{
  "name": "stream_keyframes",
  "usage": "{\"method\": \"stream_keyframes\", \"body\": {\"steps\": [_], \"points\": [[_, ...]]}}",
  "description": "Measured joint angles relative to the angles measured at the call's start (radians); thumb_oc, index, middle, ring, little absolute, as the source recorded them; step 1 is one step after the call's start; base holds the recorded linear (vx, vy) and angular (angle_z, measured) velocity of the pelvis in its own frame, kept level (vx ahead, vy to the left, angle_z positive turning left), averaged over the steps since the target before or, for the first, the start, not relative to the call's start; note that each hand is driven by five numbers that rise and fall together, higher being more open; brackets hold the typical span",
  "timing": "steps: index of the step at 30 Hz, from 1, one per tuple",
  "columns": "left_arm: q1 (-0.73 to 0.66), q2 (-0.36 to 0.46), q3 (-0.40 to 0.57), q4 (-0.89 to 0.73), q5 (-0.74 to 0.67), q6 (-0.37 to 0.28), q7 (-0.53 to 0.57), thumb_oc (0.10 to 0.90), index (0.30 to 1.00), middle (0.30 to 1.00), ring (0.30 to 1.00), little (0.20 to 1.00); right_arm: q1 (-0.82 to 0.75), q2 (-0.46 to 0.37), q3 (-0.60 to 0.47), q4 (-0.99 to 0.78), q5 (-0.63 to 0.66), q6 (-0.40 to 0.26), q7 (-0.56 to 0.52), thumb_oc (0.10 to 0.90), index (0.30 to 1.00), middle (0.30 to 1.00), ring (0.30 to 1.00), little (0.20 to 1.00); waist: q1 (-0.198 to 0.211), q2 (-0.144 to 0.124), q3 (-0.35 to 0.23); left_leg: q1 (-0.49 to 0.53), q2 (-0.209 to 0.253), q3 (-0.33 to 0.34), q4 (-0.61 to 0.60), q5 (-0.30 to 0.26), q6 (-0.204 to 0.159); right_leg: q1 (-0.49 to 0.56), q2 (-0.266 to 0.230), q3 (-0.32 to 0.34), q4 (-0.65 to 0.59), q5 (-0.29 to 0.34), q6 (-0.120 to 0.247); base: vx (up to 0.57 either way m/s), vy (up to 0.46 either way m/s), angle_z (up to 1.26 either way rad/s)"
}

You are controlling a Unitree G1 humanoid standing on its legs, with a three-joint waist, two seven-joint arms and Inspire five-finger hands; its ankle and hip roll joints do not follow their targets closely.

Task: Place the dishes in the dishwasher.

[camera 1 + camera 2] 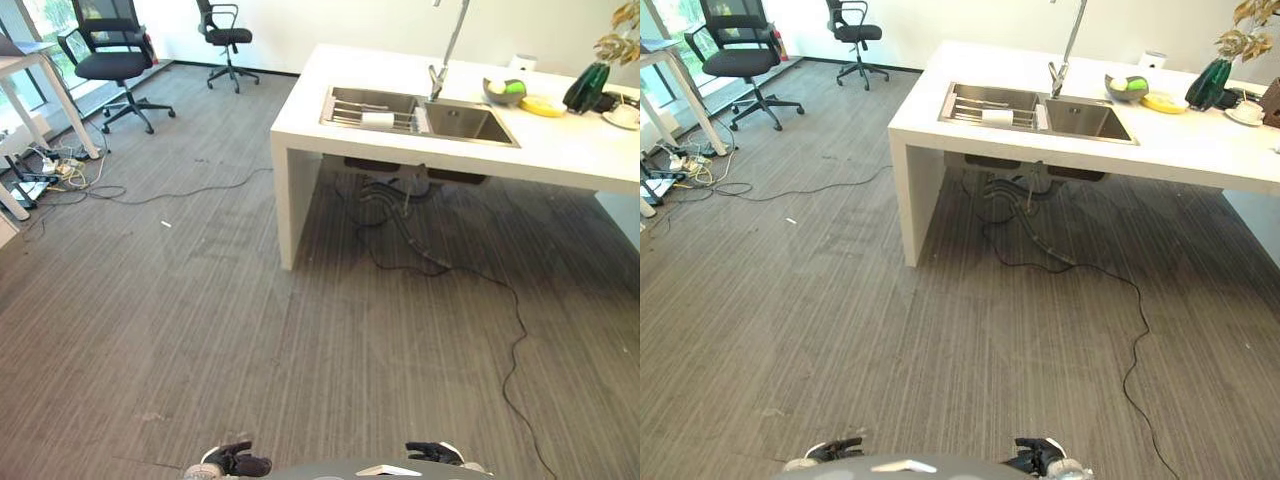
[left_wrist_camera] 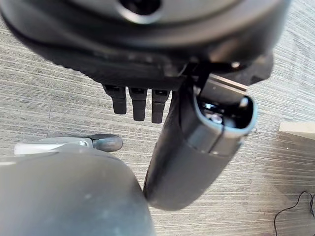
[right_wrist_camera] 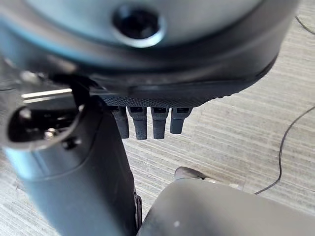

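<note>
**Dishes lie on the white bench; both hands hang empty**

The dishes are gathered on the white bench (image 1: 300,120), which is seen well apart from the robot across the floor. A double sink (image 1: 465,122) is set into the bench top. In its left basin a wire rack (image 1: 350,112) is laid, and a small white item (image 1: 377,119) rests on it; what kind of dish it is cannot be told. A tall tap (image 1: 450,45) rises behind the divide between the basins. Right of the tap, near the far edge, a grey bowl (image 1: 503,92) is seen with a green and a pale piece of fruit in it. What looks like a yellow banana (image 1: 543,105) lies just beside the bowl. A dark green vase (image 1: 586,87) stands further right, and a white cup on a saucer (image 1: 625,115) is placed at the bench's right end.

The left hand (image 1: 238,461) is held low over the floor, its fingers (image 2: 139,102) straight and nothing gripped. The right hand (image 1: 433,452) is held likewise, its fingers (image 3: 146,122) straight and empty.

The floor (image 1: 200,300) is covered with grey striped carpet. At the far left a pale desk (image 1: 20,62) is seen, with a tangle of plugs and leads (image 1: 50,170) beneath it. Two black office chairs are placed beyond: one (image 1: 112,62) by the desk, the other (image 1: 226,37) near the back wall.
</note>
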Motion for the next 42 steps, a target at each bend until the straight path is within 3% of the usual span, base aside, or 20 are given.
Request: {"method": "stream_keyframes", "body": {"steps": [42], "points": [[-0.007, 0.01, 0.004, -0.002, 0.037, -0.007, -0.002, 0.8, 0.9, 0.9, 0.9, 0.9, 0.0, 0.009, -0.038, 0.018, 0.055, 0.0, 0.017, 0.8, 0.9, 0.9, 0.9, 0.9, -0.002, -0.018, 0.008, -0.008, 0.0, 0.025, -0.002, -0.002, 0.001, -0.016, 0.0, 0.025, 0.004, 0.002, 0.001, 0.0, 0.008, 0.0]]}}
